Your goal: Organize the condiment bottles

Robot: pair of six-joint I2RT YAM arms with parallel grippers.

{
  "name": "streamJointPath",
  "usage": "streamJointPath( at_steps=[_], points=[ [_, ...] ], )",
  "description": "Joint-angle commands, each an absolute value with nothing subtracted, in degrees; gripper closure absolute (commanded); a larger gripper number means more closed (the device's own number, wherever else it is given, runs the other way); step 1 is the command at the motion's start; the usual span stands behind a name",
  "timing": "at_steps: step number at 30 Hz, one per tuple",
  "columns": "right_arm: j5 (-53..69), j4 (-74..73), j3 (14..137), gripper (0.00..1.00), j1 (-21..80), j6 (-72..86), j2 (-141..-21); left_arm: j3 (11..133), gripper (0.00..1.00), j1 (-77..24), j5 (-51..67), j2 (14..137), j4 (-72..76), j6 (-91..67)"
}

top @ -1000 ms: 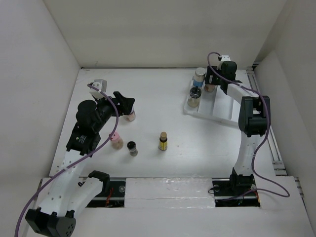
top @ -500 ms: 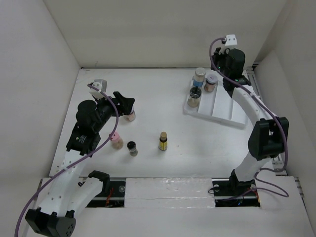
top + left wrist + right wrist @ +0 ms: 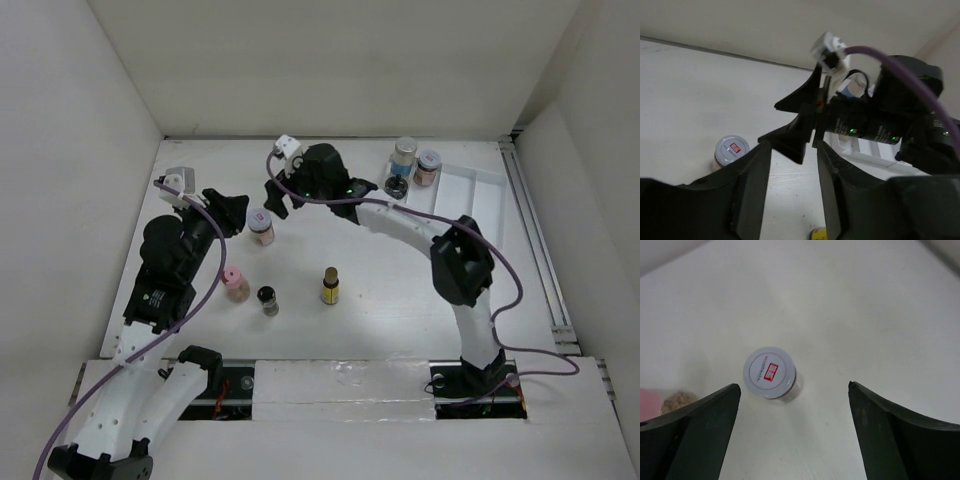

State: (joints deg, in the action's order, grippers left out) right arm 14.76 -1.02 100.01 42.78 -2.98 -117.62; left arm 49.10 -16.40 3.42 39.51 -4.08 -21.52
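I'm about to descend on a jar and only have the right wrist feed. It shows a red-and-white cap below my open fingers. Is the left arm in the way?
Observer: The left gripper sits close on the left of that red-and-white-capped jar, open, empty and not touching it.
Operator: Where would the jar go?
Observer: A white tray lies at the far right, and three bottles stand at its left end.
Operator: Anything else loose?
Observer: Yes, nearer the arm bases stand a pink-capped jar, a black-capped jar and a yellow-bodied bottle.
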Motion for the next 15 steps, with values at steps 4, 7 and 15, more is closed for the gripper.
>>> streamJointPath(
  at_steps=[4, 7, 15],
  points=[
    [14.6, -15.1, 115.4, 0.03, 46.4, -7.4, -126.8, 49.3, 0.49, -16.5, -0.5, 38.8, -3.9, -22.7],
    [14.6, -18.1, 119.0, 0.01, 48.7, -9.0, -129.6, 49.3, 0.41, -16.5, -0.5, 38.8, -3.9, -22.7],
    [12.9, -16.2, 122.0, 0.01, 50.0, -8.4, -135.3, 49.8, 0.39, -16.5, 0.6, 39.3, -3.9, -22.7]
  ],
)
